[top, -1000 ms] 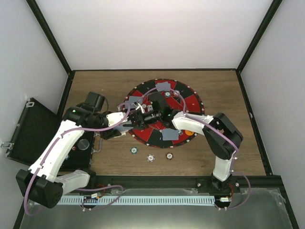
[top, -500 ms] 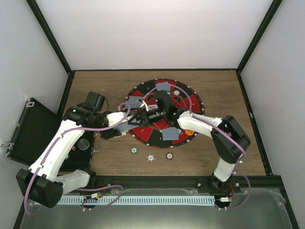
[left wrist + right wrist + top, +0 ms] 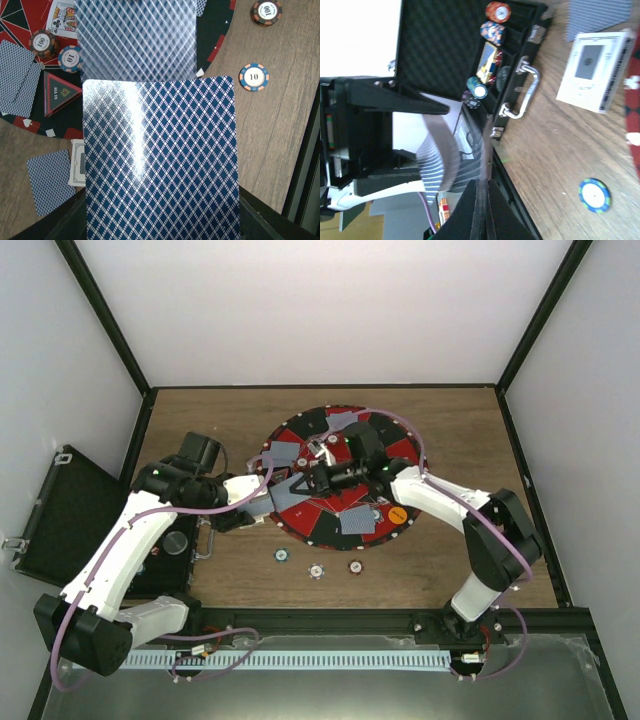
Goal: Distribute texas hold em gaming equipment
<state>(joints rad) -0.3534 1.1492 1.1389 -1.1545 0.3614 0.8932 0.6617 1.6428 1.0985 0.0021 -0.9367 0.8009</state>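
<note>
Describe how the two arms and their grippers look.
The left arm and right arm are alike: white moulded links, black joint housings, and a pale purple cable looping along each. The left gripper and right gripper are black, with flat, tapering fingers.

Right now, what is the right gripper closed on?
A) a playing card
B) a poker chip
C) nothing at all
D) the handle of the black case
A: in the right wrist view the right gripper is pinched shut on the thin edge of a playing card, seen edge-on, close to the deck.
</note>
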